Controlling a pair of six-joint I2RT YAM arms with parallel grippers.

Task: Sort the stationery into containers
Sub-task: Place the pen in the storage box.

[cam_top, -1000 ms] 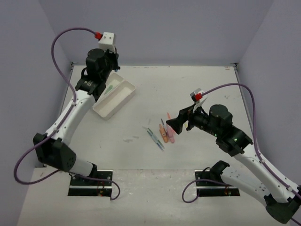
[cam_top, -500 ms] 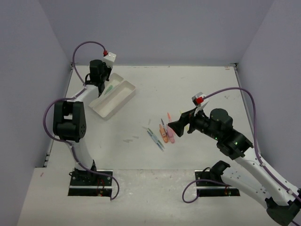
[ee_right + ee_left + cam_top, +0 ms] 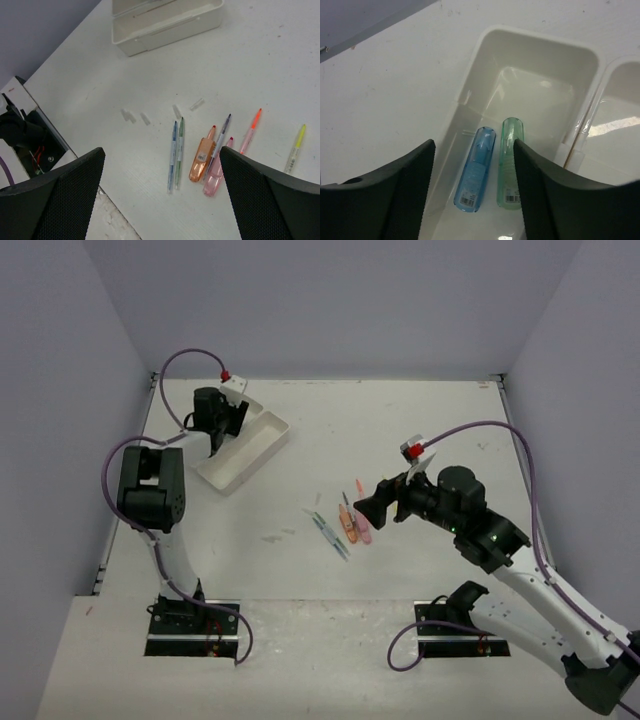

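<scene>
Left end effector point(image 3: 472, 146) lower, open, empty

Left arm point(image 3: 150, 490) extended, left pincer point(image 3: 472, 145) spread wide; right arm point(image 3: 520, 570) folded back, right pincer point(image 3: 160, 152) likewise spread.

There are 2 white trays point(image 3: 535, 45), 4 stubby markers, namely 1 blue marker point(image 3: 476, 171), 1 green marker point(image 3: 510, 160), 1 orange marker point(image 3: 201, 159) and 1 pink marker point(image 3: 212, 183), and 5 thin pens point(image 3: 172, 155).

A white tabletop point(image 3: 400, 430), lightly scuffed and marked, is enclosed by plain pale lilac walls point(image 3: 330, 300) along its far, left and right edges. Lighting is soft and even.
</scene>
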